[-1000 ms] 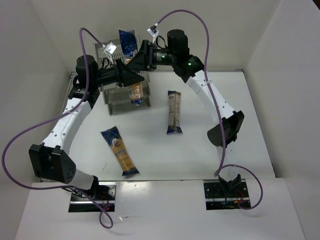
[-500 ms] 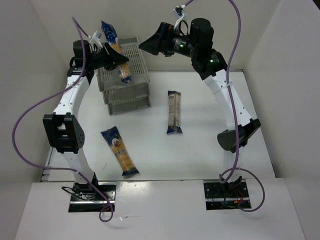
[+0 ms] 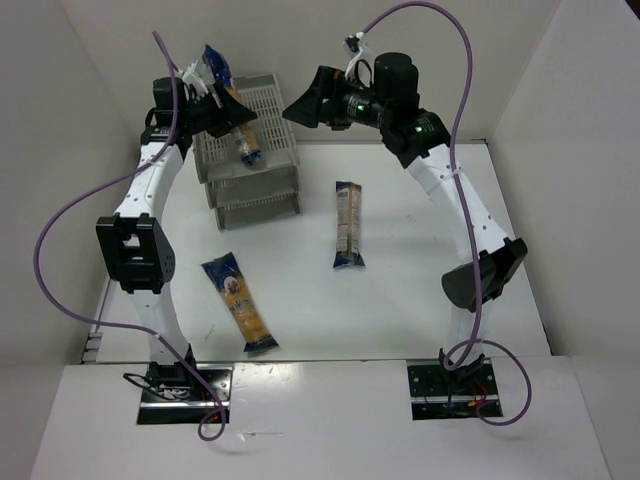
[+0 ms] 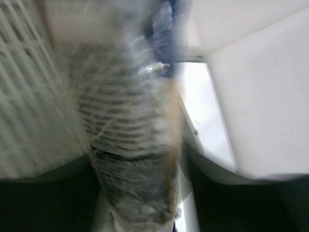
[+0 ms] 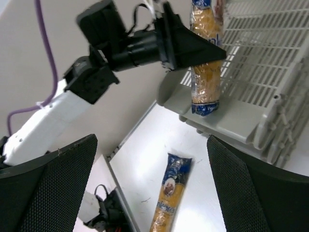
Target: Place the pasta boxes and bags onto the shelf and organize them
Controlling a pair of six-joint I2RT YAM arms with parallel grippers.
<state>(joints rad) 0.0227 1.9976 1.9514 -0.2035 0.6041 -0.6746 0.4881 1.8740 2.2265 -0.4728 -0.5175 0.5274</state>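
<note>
A pasta bag (image 3: 246,142) stands steeply tilted, its lower blue end in the top tray of the grey shelf (image 3: 272,98) and its upper blue end high above the rim. My left gripper (image 3: 232,116) straddles its middle with jaws open. The left wrist view is blurred; the bag (image 4: 125,111) fills it, with a pale gap beside one finger. My right gripper (image 3: 300,103) hangs open and empty to the right of the shelf. From the right wrist I see the left gripper (image 5: 207,48), the bag (image 5: 205,79) and the shelf (image 5: 260,63).
Two more pasta bags lie flat on the white table: one (image 3: 240,303) in front of the shelf, also the bag (image 5: 171,193) between the right fingers' view, and a paler one (image 3: 347,223) mid-table. White walls close in on three sides; purple cables loop over both arms.
The left arm came down from in front of the shelf to its top tray. The right gripper drew back to the right of the bag. The left jaws have widened round the bag.
</note>
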